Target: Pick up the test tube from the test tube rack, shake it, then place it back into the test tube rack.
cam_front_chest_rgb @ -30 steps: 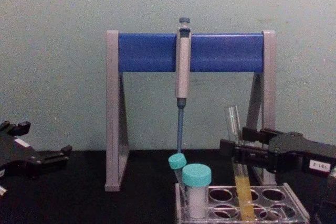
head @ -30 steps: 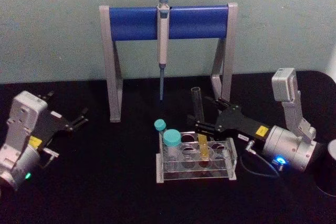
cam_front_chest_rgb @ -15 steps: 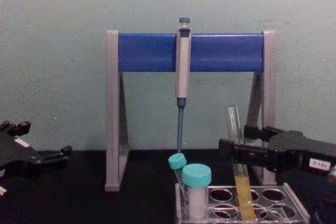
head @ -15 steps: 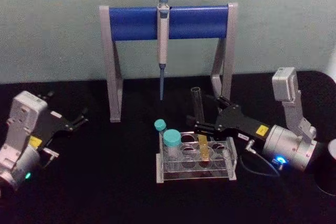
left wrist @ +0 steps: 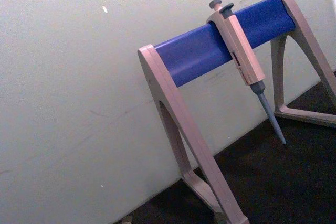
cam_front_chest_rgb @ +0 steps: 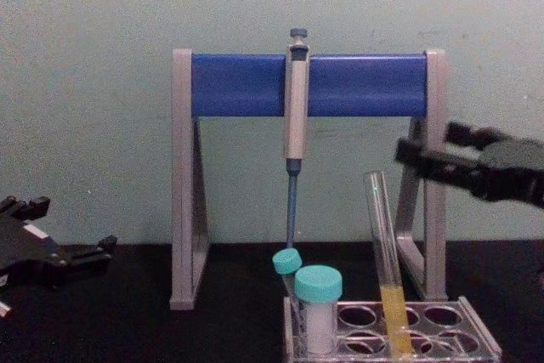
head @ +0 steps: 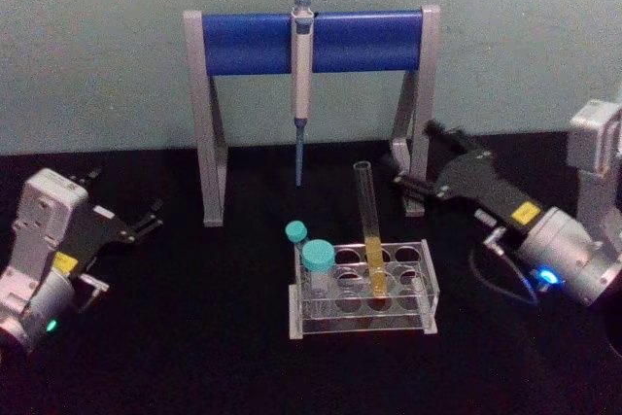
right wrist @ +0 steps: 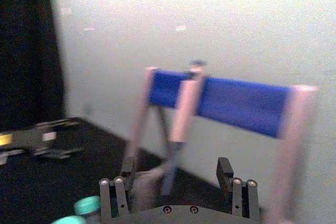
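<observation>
Long thin clear glass test tube [head: 369,230], uncapped, yellow-orange liquid in lower third, stands in low clear plastic test tube rack [head: 362,310] w/ rows of round holes. Tube leans slightly, rim toward 11 o'clock in chest view; nothing gripping it. Sits in a hole right of rack centre.

Same rack, left end: short white vial w/ wide teal cap [head: 318,261]; just behind it at 11 o'clock, slim teal-capped tube [head: 296,233].

Right gripper [head: 420,155] at approx 2 o'clock from tube, apart from it, up near right leg of stand. Black fingers [cam_front_chest_rgb: 425,159] spread open, nothing between them; in chest view it hangs above tube-rim height.

Tall grey-and-blue pipette stand [head: 311,41] at 12 o'clock behind rack, grey pipette [head: 301,75] hanging from blue bar, tip down.

Left gripper [head: 151,217] parked well off at 9 o'clock, low over black tabletop [head: 194,357]. Fingers wide open, empty.
</observation>
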